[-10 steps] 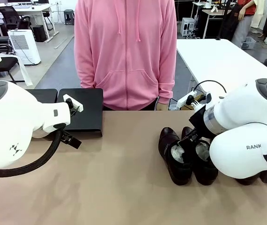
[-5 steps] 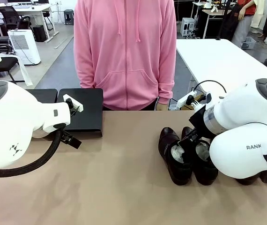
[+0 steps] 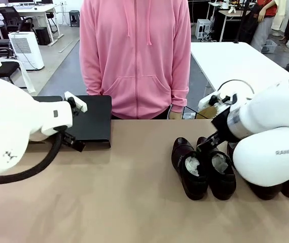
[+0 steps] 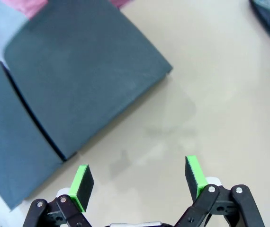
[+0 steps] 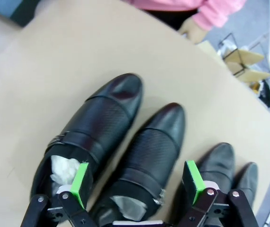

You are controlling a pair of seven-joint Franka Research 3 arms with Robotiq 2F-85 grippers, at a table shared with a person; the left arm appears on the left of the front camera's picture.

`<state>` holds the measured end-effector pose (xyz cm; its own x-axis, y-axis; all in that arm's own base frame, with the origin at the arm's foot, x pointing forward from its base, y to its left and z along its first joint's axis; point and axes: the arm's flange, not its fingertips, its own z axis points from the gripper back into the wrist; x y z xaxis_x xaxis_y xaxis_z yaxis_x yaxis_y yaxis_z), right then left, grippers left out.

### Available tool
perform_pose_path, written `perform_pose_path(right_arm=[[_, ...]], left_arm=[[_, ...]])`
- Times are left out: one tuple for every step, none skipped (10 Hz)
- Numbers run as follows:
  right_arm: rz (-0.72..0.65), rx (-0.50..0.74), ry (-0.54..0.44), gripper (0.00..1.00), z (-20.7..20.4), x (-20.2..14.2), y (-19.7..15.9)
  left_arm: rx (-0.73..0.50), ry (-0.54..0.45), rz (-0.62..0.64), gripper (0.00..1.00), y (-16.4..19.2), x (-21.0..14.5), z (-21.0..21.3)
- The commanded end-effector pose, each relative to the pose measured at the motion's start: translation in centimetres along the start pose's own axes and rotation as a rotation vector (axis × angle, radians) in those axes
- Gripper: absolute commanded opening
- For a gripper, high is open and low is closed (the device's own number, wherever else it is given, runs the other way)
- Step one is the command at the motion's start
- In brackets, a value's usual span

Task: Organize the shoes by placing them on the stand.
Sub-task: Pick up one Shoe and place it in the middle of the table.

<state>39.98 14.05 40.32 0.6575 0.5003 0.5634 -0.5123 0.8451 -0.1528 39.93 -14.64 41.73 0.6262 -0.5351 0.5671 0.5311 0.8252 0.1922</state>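
Note:
Two glossy black shoes [image 3: 189, 169] [image 3: 221, 173] stuffed with white paper stand side by side right of the table's middle. Two more shoes [image 3: 266, 190] show partly behind my right arm. In the right wrist view my right gripper [image 5: 137, 182] hangs open above the heels of the first pair [image 5: 97, 125] [image 5: 151, 151], touching neither. The other pair [image 5: 216, 163] lies to that view's right. The stand [image 3: 89, 119], two flat black platforms side by side, sits at the far left edge. My left gripper [image 4: 139, 178] is open over bare table just short of the stand [image 4: 83, 71].
A person in a pink hoodie [image 3: 134, 55] stands at the far edge, one hand [image 5: 194, 29] near the table's rim. A white table [image 3: 236, 61] stands behind on the right. Bare tan tabletop [image 3: 134, 202] lies between the stand and the shoes.
Both arms have shifted a little: the left arm up, the right arm toward the right. The shoes and the stand have not moved, and both grippers stay open.

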Motion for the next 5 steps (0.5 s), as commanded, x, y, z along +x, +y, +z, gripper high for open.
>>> perform_pose_path(right_arm=[[-0.074,0.088,-0.048,1.00,4.5,0.0,-3.0],[-0.110,0.142,-0.098,1.00,7.2,-0.4,-4.6],[-0.135,0.160,-0.142,1.00,9.5,-0.9,-5.8],[-0.170,0.175,-0.206,1.00,12.0,-1.5,-6.8],[-0.183,0.171,-0.244,1.00,14.3,-2.3,-7.6]], left_arm=[[-0.011,-0.059,0.016,1.00,0.8,-2.4,5.3],[-0.043,-0.090,0.018,1.00,1.5,-2.9,7.3],[-0.098,-0.118,0.029,1.00,2.4,-3.4,9.0],[-0.105,-0.157,0.066,1.00,3.6,-4.3,10.9],[-0.151,-0.197,0.081,1.00,4.7,-5.8,12.9]])
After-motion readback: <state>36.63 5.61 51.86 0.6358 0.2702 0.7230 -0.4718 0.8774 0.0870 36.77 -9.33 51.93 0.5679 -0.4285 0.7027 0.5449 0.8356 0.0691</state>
